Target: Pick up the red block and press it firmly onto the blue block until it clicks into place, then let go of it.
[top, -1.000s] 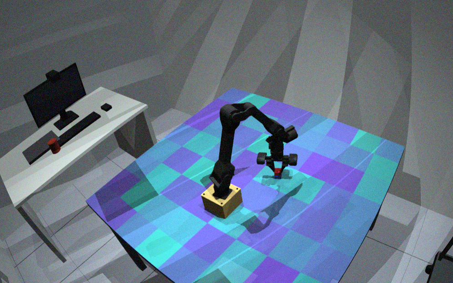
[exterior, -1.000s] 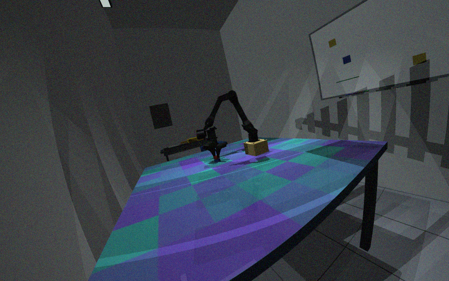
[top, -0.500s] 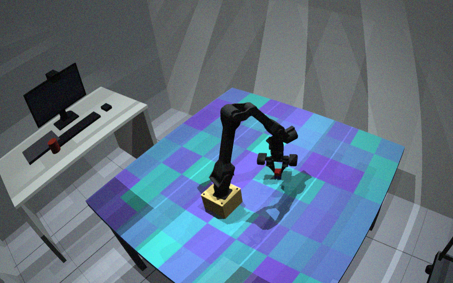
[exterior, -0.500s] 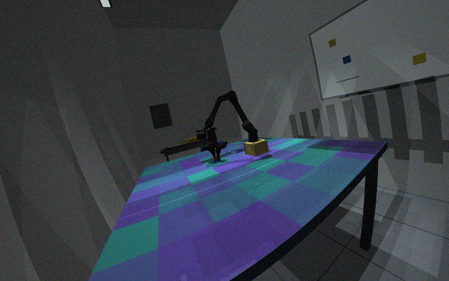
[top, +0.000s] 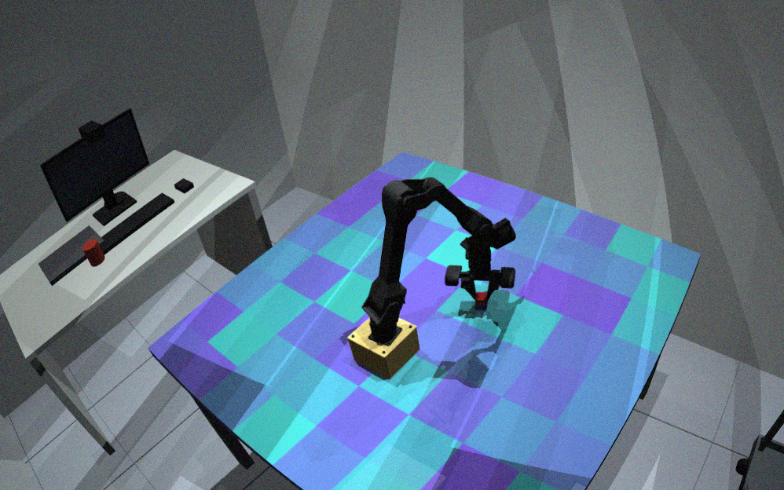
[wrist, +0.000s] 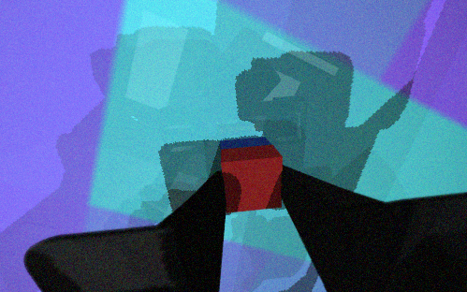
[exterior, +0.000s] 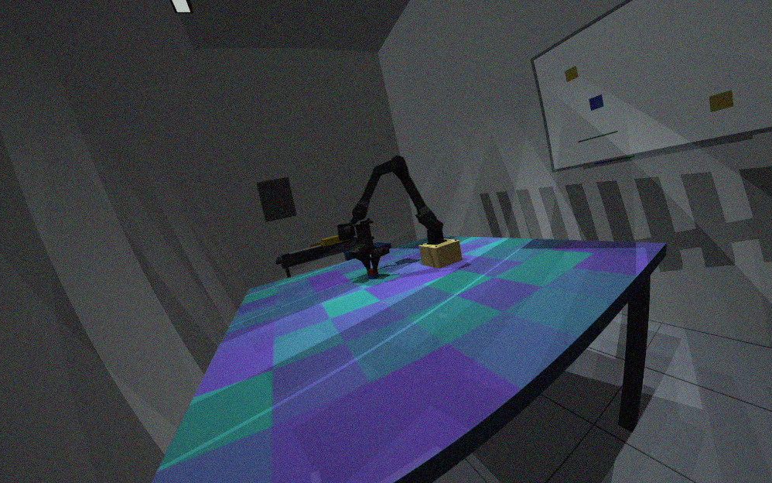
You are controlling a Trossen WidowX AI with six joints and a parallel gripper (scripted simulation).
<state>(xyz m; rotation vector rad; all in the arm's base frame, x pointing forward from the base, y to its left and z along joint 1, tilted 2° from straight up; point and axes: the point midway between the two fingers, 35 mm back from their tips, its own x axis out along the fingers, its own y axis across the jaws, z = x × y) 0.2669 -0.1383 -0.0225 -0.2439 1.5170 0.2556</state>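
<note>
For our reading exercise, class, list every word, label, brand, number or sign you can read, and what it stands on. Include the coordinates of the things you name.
There are none to read.
The white board on the wall [exterior: 647, 77] bears coloured squares and a thin line, no readable writing.

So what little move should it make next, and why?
Probably a gentle push straight down: the gripper is shut on the red block, which sits over the blue block. Whether they have clicked together, I cannot tell.
</note>
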